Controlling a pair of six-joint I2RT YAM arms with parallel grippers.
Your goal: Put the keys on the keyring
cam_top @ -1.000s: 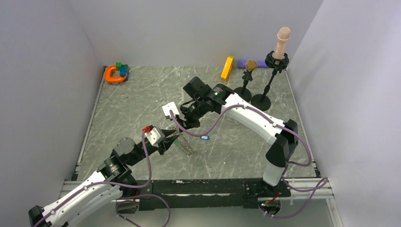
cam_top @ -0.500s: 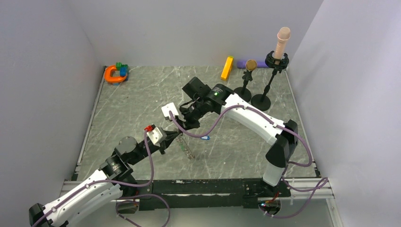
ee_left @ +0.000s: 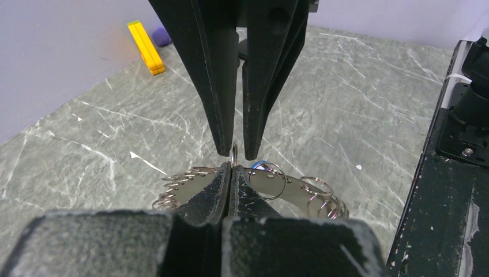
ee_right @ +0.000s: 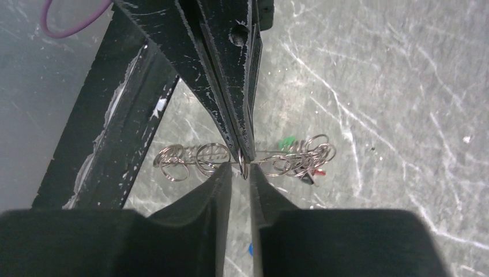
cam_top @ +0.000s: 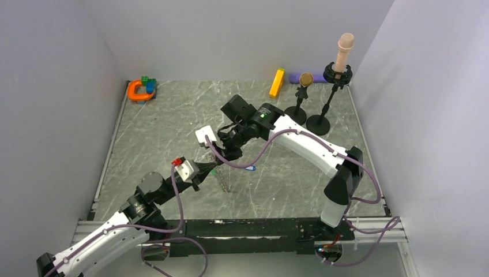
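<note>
The left gripper pinched the keyring tight. The right gripper, open a crack, needed to let go gently.

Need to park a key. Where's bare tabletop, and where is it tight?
Free: the far strip between the orange horseshoe toy and yellow bar; the near-right patch between the blue key and right arm's base. Crowded: centre, where left pincer and right pincer meet at the keyring, and far-right corner with two stands.
</note>
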